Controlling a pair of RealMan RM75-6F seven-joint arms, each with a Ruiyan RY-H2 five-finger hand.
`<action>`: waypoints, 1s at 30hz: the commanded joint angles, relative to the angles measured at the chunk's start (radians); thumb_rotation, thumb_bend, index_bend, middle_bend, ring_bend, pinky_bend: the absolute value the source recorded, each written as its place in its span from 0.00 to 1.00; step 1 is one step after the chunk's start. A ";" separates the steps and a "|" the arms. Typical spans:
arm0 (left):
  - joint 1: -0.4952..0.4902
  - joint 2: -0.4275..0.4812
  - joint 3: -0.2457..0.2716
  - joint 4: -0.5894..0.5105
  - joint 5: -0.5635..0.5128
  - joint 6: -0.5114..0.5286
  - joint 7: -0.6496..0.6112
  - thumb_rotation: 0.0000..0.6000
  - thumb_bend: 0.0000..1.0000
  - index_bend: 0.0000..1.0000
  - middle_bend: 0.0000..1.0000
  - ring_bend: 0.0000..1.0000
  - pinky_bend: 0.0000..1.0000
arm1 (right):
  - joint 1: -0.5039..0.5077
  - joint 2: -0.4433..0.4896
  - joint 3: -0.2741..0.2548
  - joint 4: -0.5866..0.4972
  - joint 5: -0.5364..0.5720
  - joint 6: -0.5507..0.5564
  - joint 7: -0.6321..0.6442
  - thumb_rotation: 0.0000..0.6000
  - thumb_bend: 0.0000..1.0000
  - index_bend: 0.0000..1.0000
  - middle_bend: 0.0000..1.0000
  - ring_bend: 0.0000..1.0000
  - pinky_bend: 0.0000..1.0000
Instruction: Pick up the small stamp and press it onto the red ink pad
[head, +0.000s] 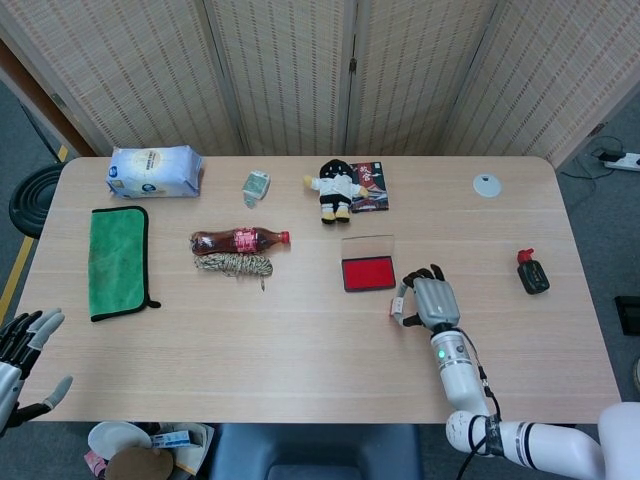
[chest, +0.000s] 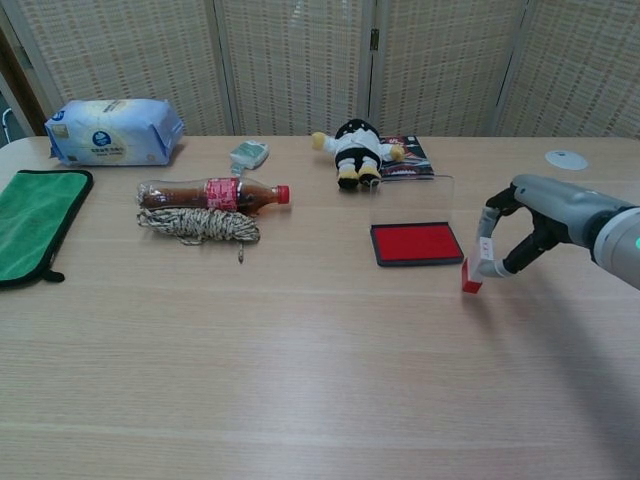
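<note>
The red ink pad (head: 367, 273) (chest: 416, 243) lies open near the table's middle, its clear lid standing up behind it. My right hand (head: 428, 300) (chest: 535, 225) pinches the small stamp (head: 400, 306) (chest: 479, 260), a pale stick with a red base. Hand and stamp are to the right of the pad and nearer the front edge, the stamp's red end touching or just above the table. My left hand (head: 22, 345) hangs off the table's front left corner, fingers spread and holding nothing.
A cola bottle (head: 240, 240) and a coil of rope (head: 233, 264) lie left of the pad. A plush doll (head: 334, 189) and booklet (head: 370, 188) sit behind it. Green cloth (head: 118, 260), wipes pack (head: 154, 170), white disc (head: 487, 184) and a black bottle (head: 532, 272) lie further out.
</note>
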 joint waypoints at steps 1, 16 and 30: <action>0.001 0.001 0.000 0.000 0.002 0.002 -0.003 1.00 0.34 0.00 0.00 0.00 0.03 | -0.002 -0.009 -0.002 0.017 0.002 -0.010 0.000 1.00 0.26 0.71 0.30 0.15 0.00; 0.003 0.003 0.001 0.004 0.003 0.006 -0.013 1.00 0.34 0.00 0.00 0.00 0.03 | 0.007 -0.050 0.013 0.092 0.043 -0.053 -0.029 1.00 0.26 0.71 0.30 0.15 0.00; 0.001 0.002 0.000 0.005 0.002 0.001 -0.014 1.00 0.34 0.00 0.00 0.00 0.03 | 0.004 -0.029 0.014 0.080 0.040 -0.077 -0.035 1.00 0.25 0.71 0.26 0.15 0.00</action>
